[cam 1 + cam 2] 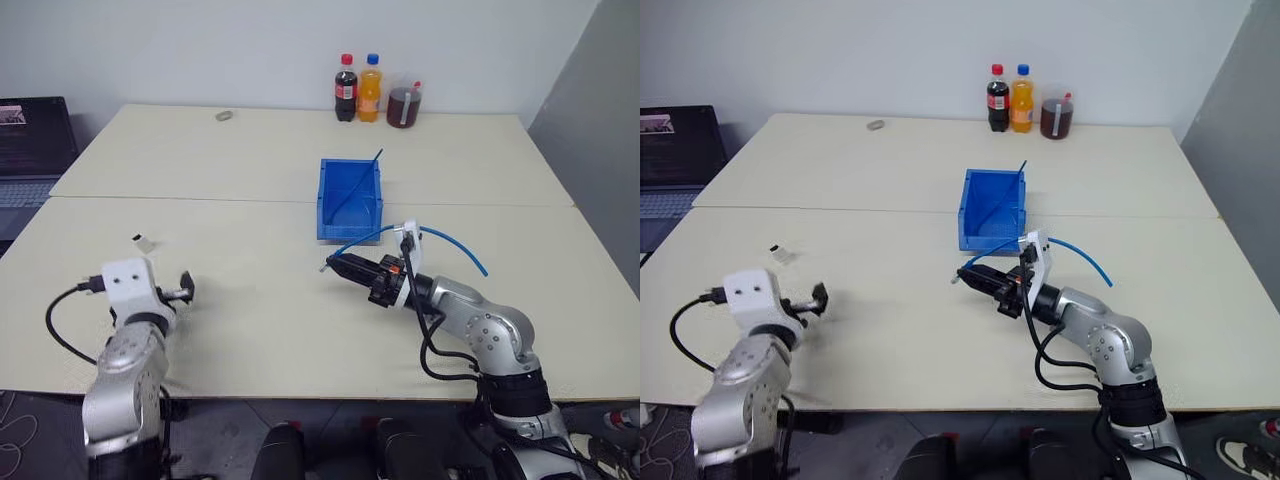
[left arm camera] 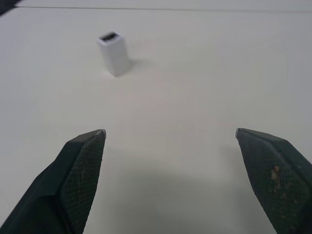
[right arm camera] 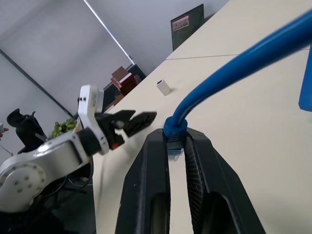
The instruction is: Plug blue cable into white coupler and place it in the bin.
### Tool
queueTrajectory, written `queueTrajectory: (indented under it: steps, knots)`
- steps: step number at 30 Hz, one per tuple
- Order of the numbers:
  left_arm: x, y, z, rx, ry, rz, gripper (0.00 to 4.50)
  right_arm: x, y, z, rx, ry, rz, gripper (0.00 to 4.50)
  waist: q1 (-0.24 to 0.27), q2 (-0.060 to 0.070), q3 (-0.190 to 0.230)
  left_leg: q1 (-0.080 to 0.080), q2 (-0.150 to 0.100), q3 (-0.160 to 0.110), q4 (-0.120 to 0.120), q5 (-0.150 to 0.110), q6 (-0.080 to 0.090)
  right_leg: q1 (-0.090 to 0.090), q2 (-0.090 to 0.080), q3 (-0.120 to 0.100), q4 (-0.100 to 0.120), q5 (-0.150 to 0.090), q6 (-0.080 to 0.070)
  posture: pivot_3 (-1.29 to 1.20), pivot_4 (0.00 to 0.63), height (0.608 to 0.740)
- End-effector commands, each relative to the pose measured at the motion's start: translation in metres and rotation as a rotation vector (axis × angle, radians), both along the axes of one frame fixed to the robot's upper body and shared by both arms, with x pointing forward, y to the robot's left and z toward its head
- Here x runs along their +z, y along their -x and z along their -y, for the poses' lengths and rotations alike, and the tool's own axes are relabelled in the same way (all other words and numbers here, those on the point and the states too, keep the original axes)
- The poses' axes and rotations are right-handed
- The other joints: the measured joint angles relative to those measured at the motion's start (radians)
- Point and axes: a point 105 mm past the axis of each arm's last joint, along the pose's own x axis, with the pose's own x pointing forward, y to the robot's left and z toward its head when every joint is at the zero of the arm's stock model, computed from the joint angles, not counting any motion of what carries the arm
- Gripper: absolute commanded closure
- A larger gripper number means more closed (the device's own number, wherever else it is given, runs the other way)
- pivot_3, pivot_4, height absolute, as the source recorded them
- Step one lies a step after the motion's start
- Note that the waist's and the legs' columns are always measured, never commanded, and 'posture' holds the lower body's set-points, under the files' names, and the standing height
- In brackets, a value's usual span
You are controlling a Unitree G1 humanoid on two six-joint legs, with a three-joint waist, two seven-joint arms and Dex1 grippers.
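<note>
Across the left eye view, 2 pale tables point(image 1: 250, 300) meet along a seam. Low on the left side of the frame, the left gripper point(image 1: 185, 289) hangs just above the tabletop. The white coupler point(image 1: 144, 242) stands on the table a little above and left of it in the frame, apart from it. Right of center, the right gripper point(image 1: 337, 265) is clamped on the plug end of the blue cable point(image 1: 455, 243), which arcs away to the right and ends in the air above the table. The bin point(image 1: 349, 200) sits just above that gripper in the frame, with a thin dark-blue stick point(image 1: 362, 182) leaning inside it. Along the upper edge, 2 bottles point(image 1: 357, 88) and a jar point(image 1: 404, 105) stand by the wall, a small grey ring point(image 1: 223, 115) lies at upper left, and a laptop point(image 1: 30, 150) sits at far left.

Toward the upper left of the left wrist view, the coupler stands upright with its dark face up, well beyond the 2 fingers point(image 2: 80, 170), which are spread wide with nothing between them.

Centered low in the right wrist view, the right gripper's 2 fingers point(image 3: 146, 190) pinch the cable's plug narrowly; the cable rises to the upper right, and the left gripper and the coupler show beyond.
</note>
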Motion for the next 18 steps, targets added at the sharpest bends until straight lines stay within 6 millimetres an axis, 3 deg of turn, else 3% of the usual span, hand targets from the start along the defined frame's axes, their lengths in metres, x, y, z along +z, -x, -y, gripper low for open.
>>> queueTrajectory:
  steps: [1,8,18]
  knots:
    - [0.003,-0.01,-0.018,0.123,0.06,-0.003,0.0,0.017,0.0,-0.002,0.015,-0.024,0.071,4.35,0.002,0.0,0.0,0.0,0.0,0.001,0.0,0.0,0.0,0.0,0.0,0.001,0.0,0.0,0.0,0.0,0.15,0.74]
    - [0.007,-0.025,-0.034,0.212,0.129,0.002,0.0,0.019,0.0,-0.002,0.01,-0.021,0.081,4.35,0.002,-0.001,0.0,-0.001,0.0,0.0,-0.001,0.0,0.0,0.0,0.0,0.0,-0.002,0.001,-0.001,0.0,0.15,0.74]
    - [0.022,-0.066,-0.051,0.212,0.12,0.011,0.0,0.021,0.001,-0.002,0.002,-0.021,0.086,4.35,0.003,-0.002,0.0,-0.002,0.0,0.0,-0.001,0.0,-0.001,0.0,-0.001,-0.002,-0.002,0.003,-0.004,0.0,0.15,0.74]
